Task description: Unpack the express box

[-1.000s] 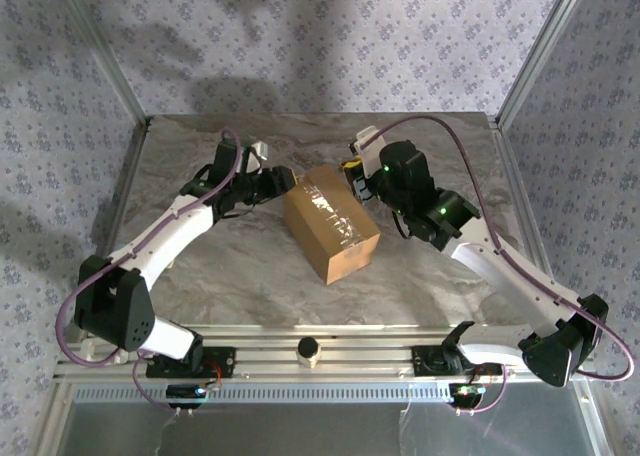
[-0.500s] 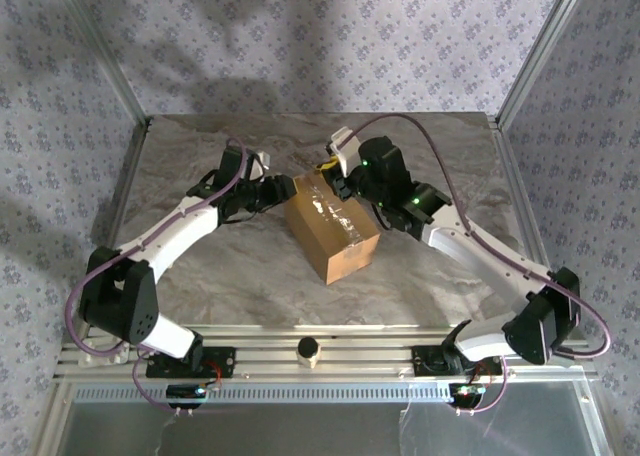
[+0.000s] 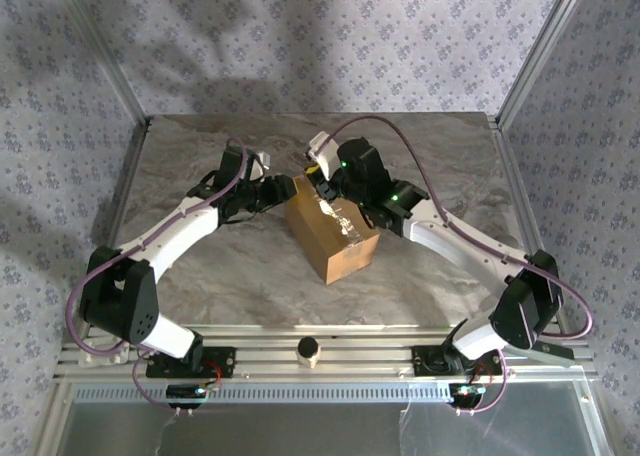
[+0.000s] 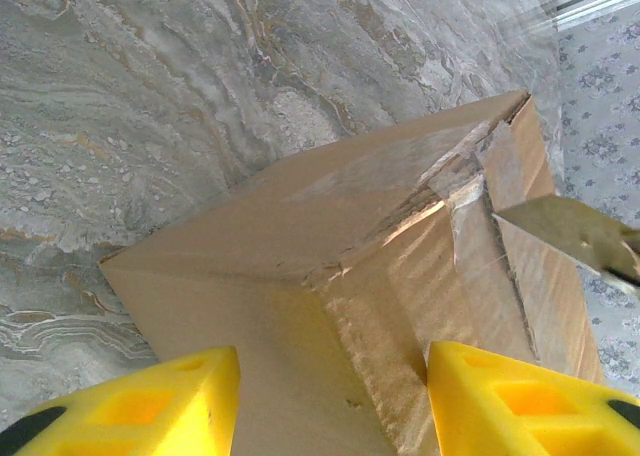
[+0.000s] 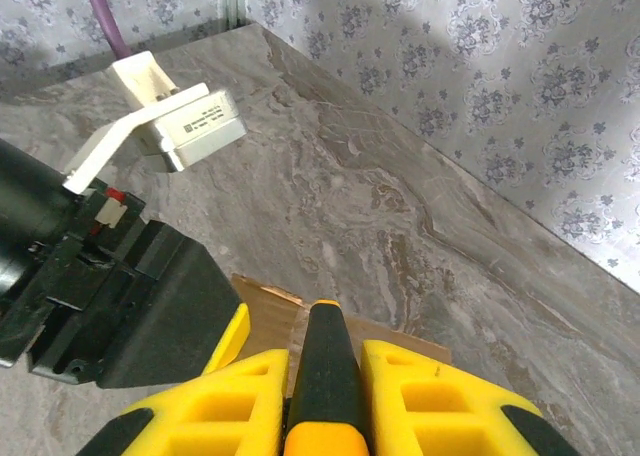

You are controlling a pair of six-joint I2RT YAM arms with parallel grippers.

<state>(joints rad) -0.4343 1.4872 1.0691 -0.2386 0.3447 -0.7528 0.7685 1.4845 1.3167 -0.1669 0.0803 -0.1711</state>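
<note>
Marble table (image 3: 440, 156): box (image 3: 332, 231) sits mid-table, angled, flaps closed, tape along the top. L gripper (image 3: 284, 189) at box's far-left end, fingers (image 4: 150, 401) half open at box corner. R gripper (image 5: 322, 406) over far end, pinching a cutter (image 5: 322, 346). Blade (image 4: 570, 238) tip by the tape; contact unclear.
</note>
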